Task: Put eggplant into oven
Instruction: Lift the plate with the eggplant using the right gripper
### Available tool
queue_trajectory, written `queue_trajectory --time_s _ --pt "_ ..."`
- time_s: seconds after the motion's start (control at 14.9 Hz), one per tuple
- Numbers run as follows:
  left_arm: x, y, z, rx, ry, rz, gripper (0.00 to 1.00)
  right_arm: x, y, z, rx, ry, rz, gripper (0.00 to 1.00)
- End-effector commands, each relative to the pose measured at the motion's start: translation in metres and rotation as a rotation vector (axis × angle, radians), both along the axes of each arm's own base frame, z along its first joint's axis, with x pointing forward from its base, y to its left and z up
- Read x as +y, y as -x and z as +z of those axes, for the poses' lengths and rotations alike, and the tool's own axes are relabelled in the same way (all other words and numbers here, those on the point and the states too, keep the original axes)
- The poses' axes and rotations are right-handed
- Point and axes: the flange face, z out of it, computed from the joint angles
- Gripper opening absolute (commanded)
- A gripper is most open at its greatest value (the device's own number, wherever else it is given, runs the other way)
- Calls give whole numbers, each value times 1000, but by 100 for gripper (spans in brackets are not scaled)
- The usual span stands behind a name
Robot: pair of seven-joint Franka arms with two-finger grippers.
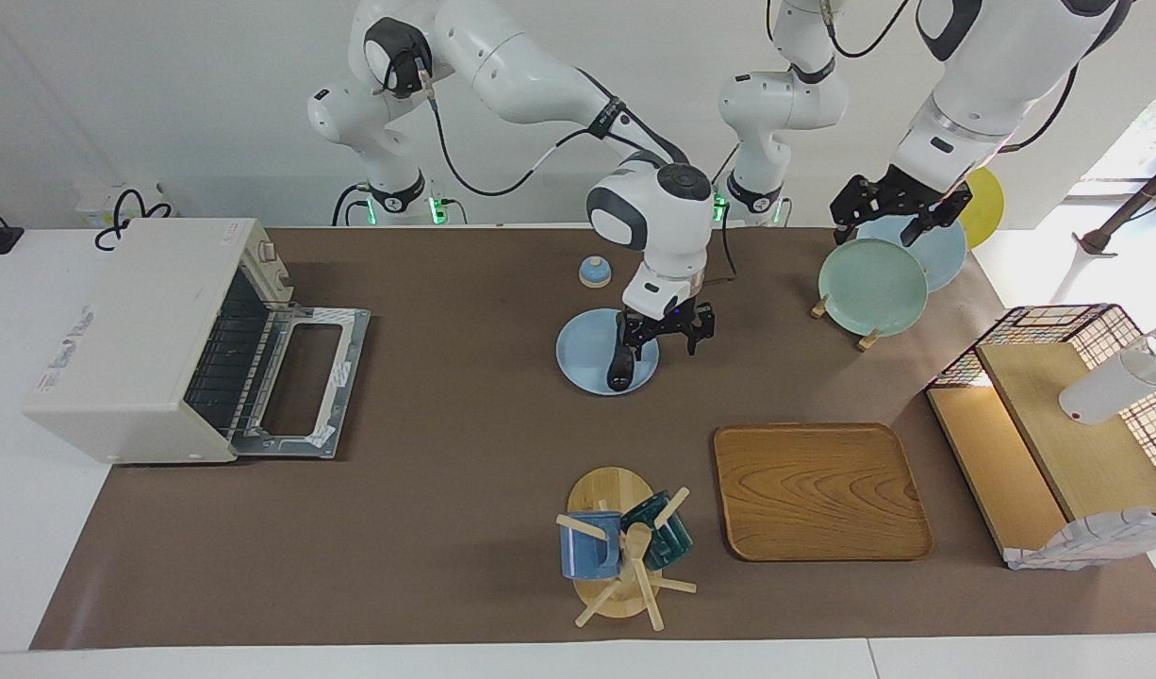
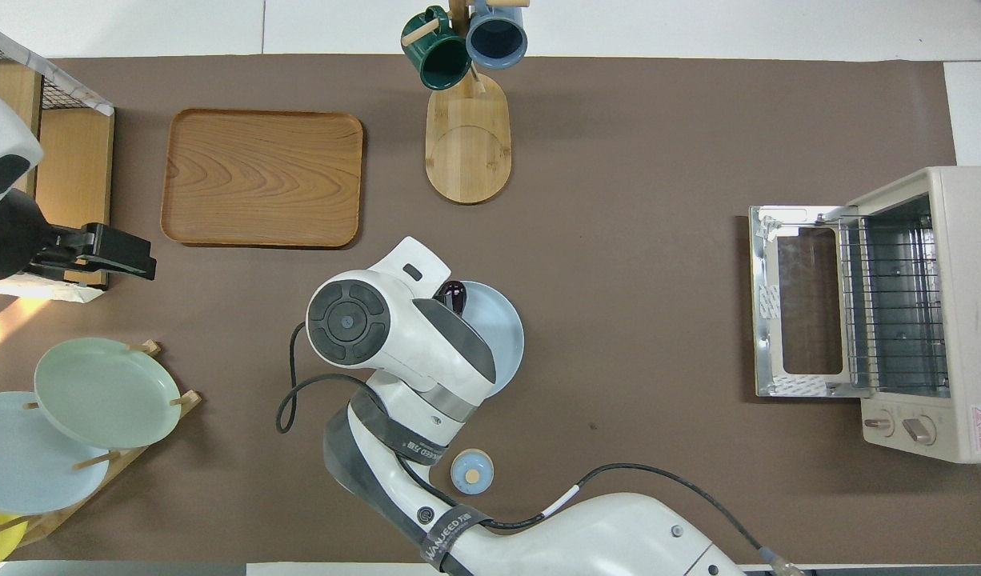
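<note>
The eggplant (image 1: 619, 366) lies dark and glossy on a pale blue plate (image 1: 583, 354) mid-table. In the overhead view only its tip (image 2: 455, 294) shows past the right arm, on the plate (image 2: 502, 324). My right gripper (image 1: 665, 336) hangs open low over the plate's rim toward the left arm's end. One of its fingers (image 1: 634, 334) is right beside the eggplant, which is not between the fingers. The oven (image 1: 135, 339) stands at the right arm's end with its door (image 2: 794, 300) folded down. My left gripper (image 1: 894, 203) waits open, raised over the plate rack.
A small blue knobbed lid (image 1: 594, 272) sits nearer the robots than the plate. A mug tree (image 1: 616, 547) and a wooden tray (image 1: 818, 490) lie farther out. A rack of plates (image 1: 875, 273) and a wire-sided wooden shelf (image 1: 1059, 424) occupy the left arm's end.
</note>
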Motion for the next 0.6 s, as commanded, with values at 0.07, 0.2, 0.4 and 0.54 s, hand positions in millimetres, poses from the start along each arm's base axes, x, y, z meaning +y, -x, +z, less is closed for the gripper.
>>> queue_trajectory --time_s 0.07,0.2,0.4,0.54 --pt "1 9 -6 -11 -21 -11 100 4 21 -27 -6 -9 -18 65" --pt "1 3 -10 -61 -14 -7 100 2 24 -32 1 -4 -18 61" --pt "4 -4 -18 -52 -13 -6 100 0 34 -36 18 17 -11 48" --pt "4 -13 -26 -41 -13 -18 100 -1 37 -39 25 27 -8 8"
